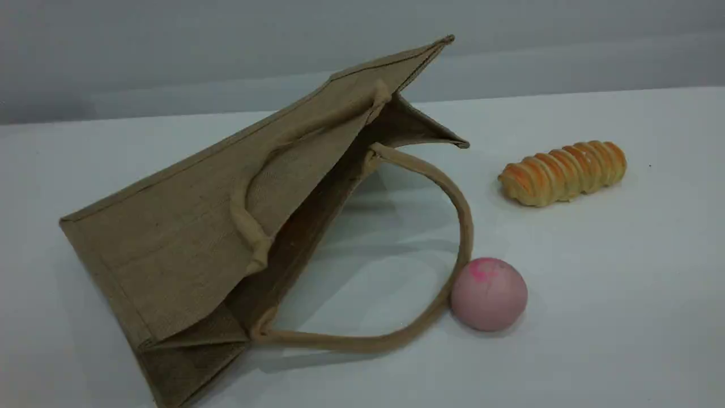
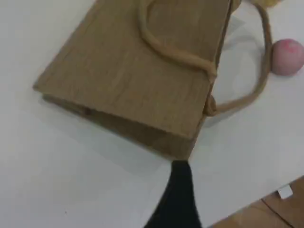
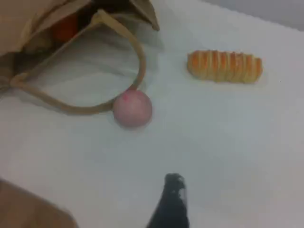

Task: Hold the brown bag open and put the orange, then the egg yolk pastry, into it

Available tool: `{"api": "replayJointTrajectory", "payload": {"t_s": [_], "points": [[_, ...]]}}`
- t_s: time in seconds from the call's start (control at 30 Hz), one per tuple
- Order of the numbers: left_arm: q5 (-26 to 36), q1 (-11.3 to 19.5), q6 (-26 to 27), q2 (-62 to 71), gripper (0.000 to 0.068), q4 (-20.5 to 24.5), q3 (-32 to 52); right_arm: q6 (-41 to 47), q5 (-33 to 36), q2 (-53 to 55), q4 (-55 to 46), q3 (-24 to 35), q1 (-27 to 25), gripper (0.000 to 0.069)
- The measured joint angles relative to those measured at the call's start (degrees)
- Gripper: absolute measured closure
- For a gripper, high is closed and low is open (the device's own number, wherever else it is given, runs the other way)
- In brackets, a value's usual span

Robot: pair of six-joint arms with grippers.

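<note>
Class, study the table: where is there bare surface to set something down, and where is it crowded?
Free: the wide stretch right of the pink ball and in front of the bread roll; also the near edge of the table. Crowded: the brown bag covers the left, and its handle loops out to touch the ball.

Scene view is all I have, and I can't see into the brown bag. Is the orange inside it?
Observer: Yes. The right wrist view looks into the brown bag, and the orange shows just inside its mouth.
Operator: Anything else in there?
Observer: A pale lump beside it, too blurred to name.
Operator: Where are the grippers?
Observer: Both are empty. The left gripper hangs by the bag's near corner, and the right gripper is over bare table, short of the pink ball.
</note>
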Motion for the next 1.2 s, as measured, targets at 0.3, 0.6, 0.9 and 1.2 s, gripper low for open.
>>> {"api": "replayJointTrajectory", "payload": {"t_s": [0.3, 0.6, 0.9, 1.2], "points": [[0.68, 0.00, -8.85, 0.00, 0.0101, 8.64, 2.36, 0.00, -0.08, -2.52, -0.30, -0.10, 0.00, 0.0113], [0.23, 0.00, -15.39, 0.00, 0.0103, 15.00, 2.52, 0.04, -0.02, -2.52, 0.33, -0.11, -0.11, 0.0113], [0.23, 0.08, -15.39, 0.00, 0.0103, 15.00, 2.52, 0.04, -0.02, -2.52, 0.42, -0.11, -0.11, 0.0113], [0.29, 11.46, -15.39, -3.19, 0.0104, 15.00, 2.52, 0.04, -0.02, -3.62, 1.42, -0.11, -3.37, 0.0113]]}}
